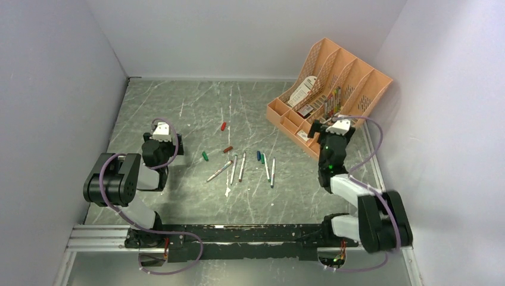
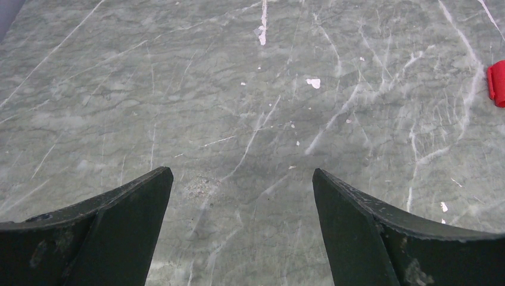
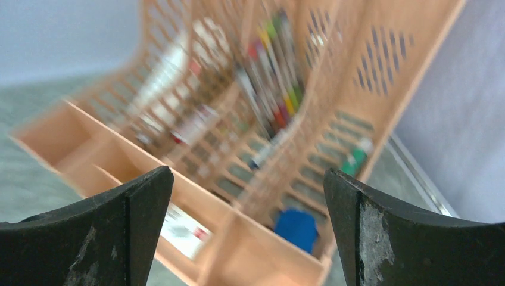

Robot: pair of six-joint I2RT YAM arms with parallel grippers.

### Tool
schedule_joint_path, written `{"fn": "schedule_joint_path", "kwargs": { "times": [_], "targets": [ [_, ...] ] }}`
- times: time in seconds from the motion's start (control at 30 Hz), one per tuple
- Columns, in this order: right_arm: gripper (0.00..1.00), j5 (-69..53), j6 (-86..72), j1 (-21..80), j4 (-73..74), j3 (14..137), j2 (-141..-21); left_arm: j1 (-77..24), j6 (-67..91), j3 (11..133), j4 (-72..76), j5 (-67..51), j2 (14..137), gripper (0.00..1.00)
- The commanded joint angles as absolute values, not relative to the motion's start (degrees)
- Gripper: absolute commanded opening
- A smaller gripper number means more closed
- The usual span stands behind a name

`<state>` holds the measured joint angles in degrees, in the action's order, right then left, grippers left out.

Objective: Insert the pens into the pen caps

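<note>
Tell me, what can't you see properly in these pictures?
- Right wrist view: the orange organiser is blurred, so the things inside it cannot be named.
- Left wrist view: a red cap is cut off by the right edge, so only part of it shows.
- Top view: the pens are too small for any print on them to be read.

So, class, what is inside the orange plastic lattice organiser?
Bunched multicoloured pens, a white packet, a blue object and a green-ended item show inside the orange plastic lattice organiser. Its walls cover the slot bottoms; blur hides finer detail.
</note>
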<state>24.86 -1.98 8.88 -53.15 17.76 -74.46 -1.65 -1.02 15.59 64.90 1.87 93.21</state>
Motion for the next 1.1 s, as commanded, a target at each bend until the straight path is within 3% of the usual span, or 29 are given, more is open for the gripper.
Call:
{"fn": "schedule_joint_path", "kwargs": {
  "times": [0.0, 0.13, 0.3, 0.6, 0.93, 1.07],
  "targets": [
    [1.0, 15.67, -5.36, 11.71, -37.54, 21.64, -62.56, -1.32, -0.57, 16.26, 67.35, 2.17, 93.41, 1.0],
    [1.0, 10.31, -9.67, 15.24, -29.81, 23.22, -55.18, -1.32, -0.53, 16.26, 67.33, 2.18, 93.35, 1.0],
    [1.0, 1.38, -15.86, 16.97, -18.08, 27.97, -54.0, -1.32, -0.53, 16.26, 67.31, 2.16, 93.42, 1.0],
    [1.0, -2.43, -29.43, 16.64, -17.86, 25.48, -51.3, -1.37, -0.53, 16.26, 67.33, 2.19, 93.43, 1.0],
    [1.0, -10.31, -30.11, 15.91, -20.4, 23.25, -54.48, -1.32, -0.69, 16.56, 67.0, 1.46, 93.29, 1.0],
    [1.0, -9.46, -29.35, 16.0, -21.01, 21.74, -54.64, -1.37, -3.23, 21.86, 54.83, -3.56, 88.83, 0.99]
  ]
}}
